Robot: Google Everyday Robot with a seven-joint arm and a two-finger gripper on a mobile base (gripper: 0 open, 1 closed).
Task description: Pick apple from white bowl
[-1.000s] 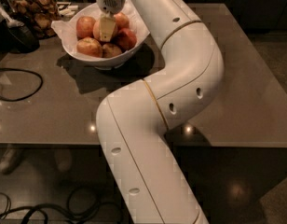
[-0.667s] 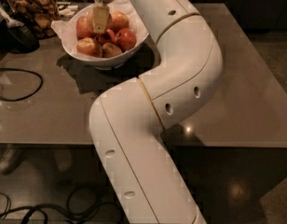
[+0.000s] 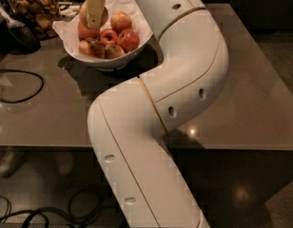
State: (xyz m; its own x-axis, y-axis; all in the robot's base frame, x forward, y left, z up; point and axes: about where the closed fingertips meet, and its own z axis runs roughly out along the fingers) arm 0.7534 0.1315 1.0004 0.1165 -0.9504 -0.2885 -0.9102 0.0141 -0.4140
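While the arm (image 3: 184,70) bends across the surface (image 3: 251,80), the gripper (image 3: 94,19) hangs over the left side of the bowl (image 3: 137,46), its fingers (image 3: 95,8) clamped on the apple (image 3: 83,16). The apple sits just above the other apples (image 3: 120,34) lying in the bowl. A jar (image 3: 37,8) stands to the bowl's left.

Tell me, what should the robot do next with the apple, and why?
Probably lift straight up a little. The gripper seems closed on the apple, which sits just above the other apples inside the bowl, so rising should clear them.
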